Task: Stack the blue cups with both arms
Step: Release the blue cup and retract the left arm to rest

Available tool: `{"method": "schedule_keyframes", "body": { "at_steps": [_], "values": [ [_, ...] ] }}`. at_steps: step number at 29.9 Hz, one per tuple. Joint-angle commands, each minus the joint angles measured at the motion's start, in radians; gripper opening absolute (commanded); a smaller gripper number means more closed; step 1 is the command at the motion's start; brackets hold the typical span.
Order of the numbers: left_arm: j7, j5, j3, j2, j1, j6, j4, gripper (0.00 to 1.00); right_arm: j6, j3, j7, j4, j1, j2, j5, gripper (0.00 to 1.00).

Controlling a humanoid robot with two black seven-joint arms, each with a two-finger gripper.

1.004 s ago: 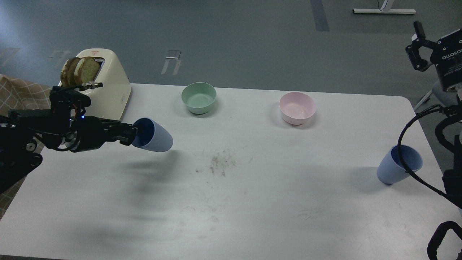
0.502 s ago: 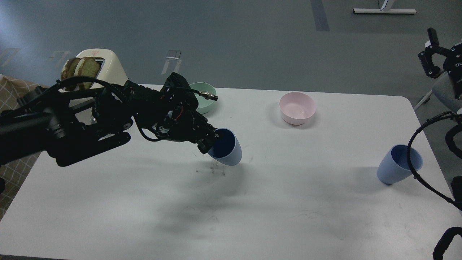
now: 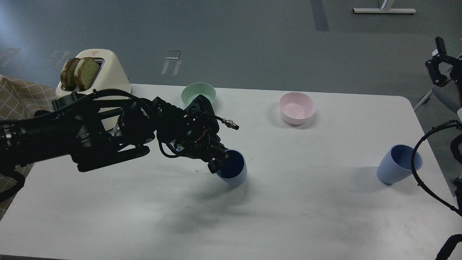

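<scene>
Since the earlier frame, the darker blue tapered plastic cup (image 3: 232, 172), pinched at its rim by the left gripper (image 3: 218, 165), has been carried rightward to mid-surface. The lighter periwinkle cup (image 3: 399, 169) stands tilted well to its right, nearer the right gripper (image 3: 438, 63), which is open.

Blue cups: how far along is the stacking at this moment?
Done: the left gripper has the darker blue cup by its rim, near the table's middle. In hand: bringing it down there. Left: the lighter blue cup stands alone at right, untouched; the right gripper is raised off to the side. No stack yet.

Black jointed left arm (image 3: 72, 133) draped in cables, with a silver connector (image 3: 231, 125).
</scene>
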Motion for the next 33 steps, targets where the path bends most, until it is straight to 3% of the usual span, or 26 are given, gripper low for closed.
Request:
{"method": "schedule_keyframes", "body": {
  "at_steps": [1,3,4,8,10,14,18,21,24,33],
  "values": [
    [0.0,0.0,0.001,-0.01,0.008,0.0,0.001,0.02,0.0,0.0,0.0,0.01,-0.007,0.002,0.0,1.0],
    [0.001,-0.002,0.0,-0.01,0.009,0.0,0.001,0.15,0.0,0.0,0.0,0.011,-0.012,0.0,0.0,1.0],
    [0.001,-0.002,0.0,-0.01,0.008,0.0,0.001,0.29,0.0,0.0,0.0,0.011,-0.012,0.0,0.0,1.0],
    [0.001,-0.002,0.0,-0.011,0.006,0.0,0.001,0.36,0.0,0.003,0.0,0.01,-0.016,0.0,0.0,1.0],
    [0.001,-0.003,-0.002,-0.011,0.005,0.0,0.001,0.45,0.0,0.003,0.0,0.01,-0.018,0.0,0.0,1.0],
    [0.001,-0.011,-0.005,-0.013,0.0,0.0,0.001,0.51,0.0,0.003,0.0,0.01,-0.019,0.0,0.0,1.0],
    [-0.003,-0.017,-0.014,-0.017,-0.003,0.0,-0.001,0.64,0.0,0.003,0.0,0.01,-0.024,0.0,0.0,1.0],
    [-0.006,-0.078,-0.042,-0.013,-0.004,0.0,-0.002,0.82,0.0,0.003,0.0,0.011,-0.025,0.0,0.0,1.0],
    [-0.002,-0.231,-0.158,0.002,-0.004,0.0,-0.001,0.97,0.0,0.005,0.0,0.013,-0.025,-0.004,0.0,1.0],
    [-0.009,-0.706,-0.491,0.157,0.092,0.0,0.073,0.97,0.0,0.006,0.0,0.099,-0.053,-0.041,-0.002,1.0]
  ]
}}
